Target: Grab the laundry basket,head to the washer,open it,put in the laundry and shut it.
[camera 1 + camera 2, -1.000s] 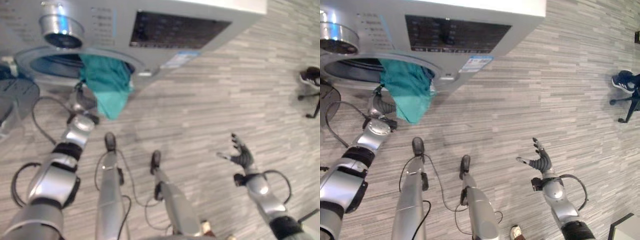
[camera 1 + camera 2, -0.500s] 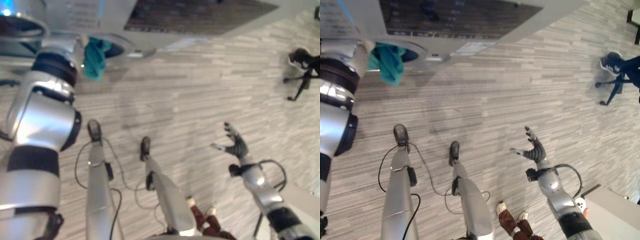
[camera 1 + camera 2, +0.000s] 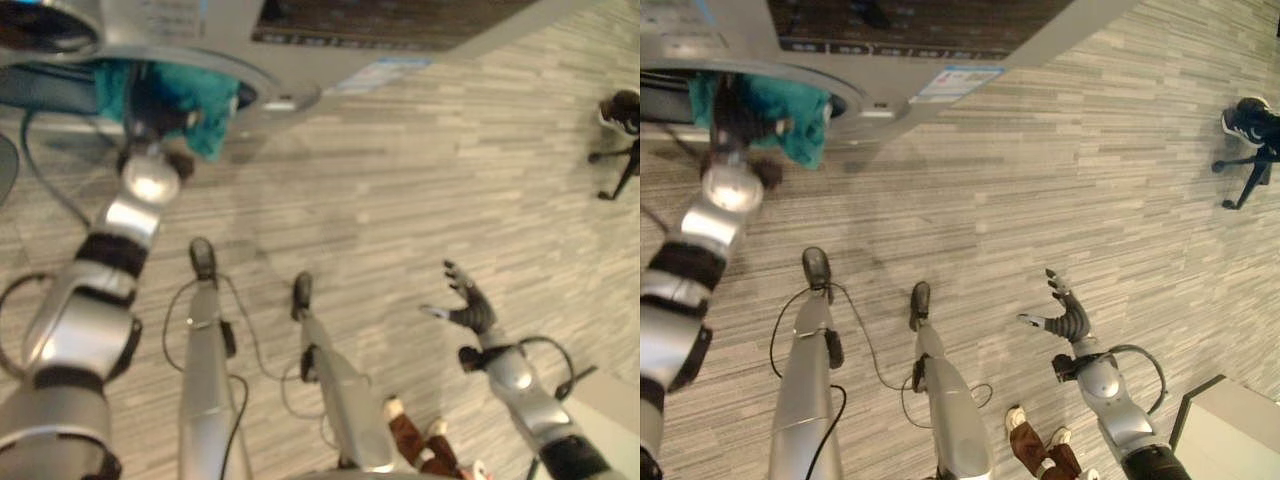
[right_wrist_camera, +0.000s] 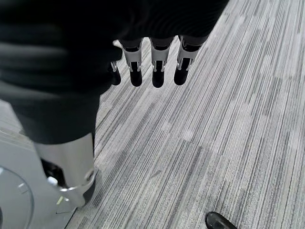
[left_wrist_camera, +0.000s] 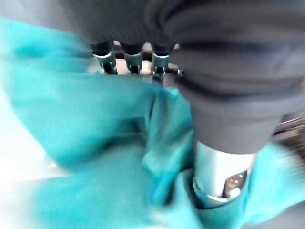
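a: which step is this?
b: loading. the left hand [image 3: 150, 120] is at the washer [image 3: 290, 60] mouth, its fingers buried in the teal laundry [image 3: 205, 105]; grip unclear.
a: next?
b: push it past the rim. the right hand [image 3: 1065, 318] hangs spread.

Teal laundry [image 3: 205, 105], crumpled cloth, hangs bunched over the lower rim of the silver-grey washer [image 3: 300, 40] w/ its round opening uncovered, part inside the drum, part drooping out front toward the floor.
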### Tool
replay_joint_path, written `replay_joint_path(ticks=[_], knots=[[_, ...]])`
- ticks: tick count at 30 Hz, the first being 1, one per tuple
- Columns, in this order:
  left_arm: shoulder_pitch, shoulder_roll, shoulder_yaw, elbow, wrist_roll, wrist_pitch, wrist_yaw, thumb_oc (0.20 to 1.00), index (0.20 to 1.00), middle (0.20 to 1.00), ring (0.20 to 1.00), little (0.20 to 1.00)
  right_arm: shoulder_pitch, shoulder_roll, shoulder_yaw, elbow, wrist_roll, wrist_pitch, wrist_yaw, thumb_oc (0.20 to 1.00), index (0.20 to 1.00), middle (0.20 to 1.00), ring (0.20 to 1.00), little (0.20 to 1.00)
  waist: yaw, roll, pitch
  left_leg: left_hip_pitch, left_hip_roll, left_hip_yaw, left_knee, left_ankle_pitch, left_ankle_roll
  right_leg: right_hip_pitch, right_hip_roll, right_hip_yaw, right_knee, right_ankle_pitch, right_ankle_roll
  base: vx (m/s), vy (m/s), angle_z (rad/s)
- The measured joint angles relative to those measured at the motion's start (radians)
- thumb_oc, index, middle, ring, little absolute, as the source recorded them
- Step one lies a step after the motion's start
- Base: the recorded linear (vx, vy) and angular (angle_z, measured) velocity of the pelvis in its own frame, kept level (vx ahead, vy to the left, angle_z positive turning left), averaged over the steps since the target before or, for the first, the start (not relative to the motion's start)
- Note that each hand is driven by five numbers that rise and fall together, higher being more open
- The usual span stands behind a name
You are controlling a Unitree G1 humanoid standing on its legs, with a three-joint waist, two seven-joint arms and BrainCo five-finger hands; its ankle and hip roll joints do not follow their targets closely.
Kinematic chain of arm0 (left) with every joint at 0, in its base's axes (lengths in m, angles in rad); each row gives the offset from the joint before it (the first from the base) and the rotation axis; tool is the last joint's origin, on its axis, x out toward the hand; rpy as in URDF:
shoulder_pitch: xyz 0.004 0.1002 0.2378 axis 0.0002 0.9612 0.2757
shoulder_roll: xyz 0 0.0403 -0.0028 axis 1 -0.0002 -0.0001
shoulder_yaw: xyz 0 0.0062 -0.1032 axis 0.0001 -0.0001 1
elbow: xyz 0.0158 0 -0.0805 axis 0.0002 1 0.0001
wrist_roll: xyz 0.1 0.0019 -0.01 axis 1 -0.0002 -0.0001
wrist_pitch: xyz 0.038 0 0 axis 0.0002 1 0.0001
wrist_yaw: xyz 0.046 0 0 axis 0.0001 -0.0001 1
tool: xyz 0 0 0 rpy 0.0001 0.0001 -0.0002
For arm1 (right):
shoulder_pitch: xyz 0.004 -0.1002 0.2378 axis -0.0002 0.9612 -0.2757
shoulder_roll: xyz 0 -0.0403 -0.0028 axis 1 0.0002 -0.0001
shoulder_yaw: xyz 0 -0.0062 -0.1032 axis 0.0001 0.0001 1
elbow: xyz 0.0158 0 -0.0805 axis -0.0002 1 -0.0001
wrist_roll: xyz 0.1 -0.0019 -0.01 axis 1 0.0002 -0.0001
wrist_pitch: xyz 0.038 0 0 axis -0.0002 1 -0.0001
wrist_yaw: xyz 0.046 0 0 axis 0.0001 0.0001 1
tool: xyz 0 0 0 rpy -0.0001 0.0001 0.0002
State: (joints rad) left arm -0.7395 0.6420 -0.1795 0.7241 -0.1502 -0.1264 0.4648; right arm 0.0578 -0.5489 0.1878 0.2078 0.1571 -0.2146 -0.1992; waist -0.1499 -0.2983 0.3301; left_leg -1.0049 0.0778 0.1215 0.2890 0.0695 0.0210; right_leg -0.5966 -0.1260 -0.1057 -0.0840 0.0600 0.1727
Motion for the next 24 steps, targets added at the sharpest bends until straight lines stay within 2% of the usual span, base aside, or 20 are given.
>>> replay_joint_path(ticks=[1, 2, 3, 7, 11, 18, 24], knots=[[0.052, -0.021, 0.017, 0.013, -0.001, 0.015, 0.013, 1.000, 1.000, 1.000, 1.000, 1.000, 0.003, 0.002, 0.005, 0.013, -0.001, 0.003, 0.004, 1.000, 1.000, 1.000, 1.000, 1.000, 0.018, 0.001, 0.000, 0.000, 0.001, -0.002, -0.002, 0.000, 0.000, 0.000, 0.002, -0.001, 0.000, -0.001, -0.001, -0.01, -0.072, 0.05], [0.136, -0.089, 0.096, 0.008, -0.001, 0.015, 0.043, 1.000, 1.000, 1.000, 1.000, 1.000, 0.024, 0.019, -0.010, 0.010, -0.001, 0.004, 0.002, 1.000, 1.000, 1.000, 1.000, 1.000, 0.039, 0.002, 0.001, 0.005, 0.000, -0.004, -0.008, 0.001, 0.000, 0.005, 0.002, -0.005, 0.000, -0.004, -0.003, -0.02, -0.074, 0.06], [0.148, -0.104, 0.107, 0.008, -0.002, 0.017, 0.058, 1.000, 1.000, 1.000, 1.000, 1.000, 0.027, 0.021, -0.009, 0.009, -0.001, 0.005, 0.002, 1.000, 1.000, 1.000, 1.000, 1.000, 0.045, 0.002, 0.001, 0.006, -0.001, -0.006, -0.008, 0.001, 0.000, 0.007, 0.001, -0.008, 0.000, -0.005, -0.004, -0.02, -0.047, 0.09], [0.183, -0.100, 0.079, -0.125, 0.005, 0.004, 0.084, 1.000, 1.000, 1.000, 1.000, 1.000, 0.021, 0.034, -0.021, 0.007, -0.001, -0.006, -0.002, 1.000, 1.000, 1.000, 1.000, 1.000, 0.049, 0.003, 0.002, 0.012, -0.011, -0.025, -0.008, 0.004, 0.000, 0.026, 0.000, -0.034, 0.000, -0.009, -0.002, -0.02, -0.037, 0.13], [0.223, -0.105, 0.079, -0.263, 0.054, -0.043, 0.106, 1.000, 1.000, 1.000, 1.000, 1.000, 0.027, 0.039, -0.016, 0.010, -0.001, -0.011, -0.007, 1.000, 1.000, 1.000, 1.000, 1.000, 0.050, 0.005, 0.004, 0.037, -0.021, -0.021, -0.013, 0.004, 0.001, 0.046, -0.009, -0.035, 0.000, -0.011, 0.000, -0.01, -0.038, 0.02], [0.320, -0.114, 0.073, -0.267, 0.071, -0.045, 0.098, 1.000, 1.000, 1.000, 1.000, 1.000, 0.020, 0.039, -0.022, 0.039, -0.001, -0.011, -0.008, 1.000, 1.000, 1.000, 1.000, 1.000, 0.054, 0.019, 0.022, 0.071, -0.025, -0.023, -0.025, 0.006, 0.003, 0.077, -0.011, -0.042, 0.000, -0.017, 0.000, -0.02, -0.017, 0.02], [0.424, -0.127, 0.062, -0.286, 0.069, -0.059, 0.044, 1.000, 1.000, 1.000, 1.000, 1.000, 0.002, 0.043, -0.029, 0.054, 0.004, -0.009, -0.011, 1.000, 1.000, 1.000, 1.000, 1.000, 0.093, 0.040, 0.047, 0.143, -0.027, -0.027, -0.036, 0.005, 0.002, 0.143, -0.009, -0.047, 0.005, -0.032, -0.006, -0.01, -0.004, 0.02]])
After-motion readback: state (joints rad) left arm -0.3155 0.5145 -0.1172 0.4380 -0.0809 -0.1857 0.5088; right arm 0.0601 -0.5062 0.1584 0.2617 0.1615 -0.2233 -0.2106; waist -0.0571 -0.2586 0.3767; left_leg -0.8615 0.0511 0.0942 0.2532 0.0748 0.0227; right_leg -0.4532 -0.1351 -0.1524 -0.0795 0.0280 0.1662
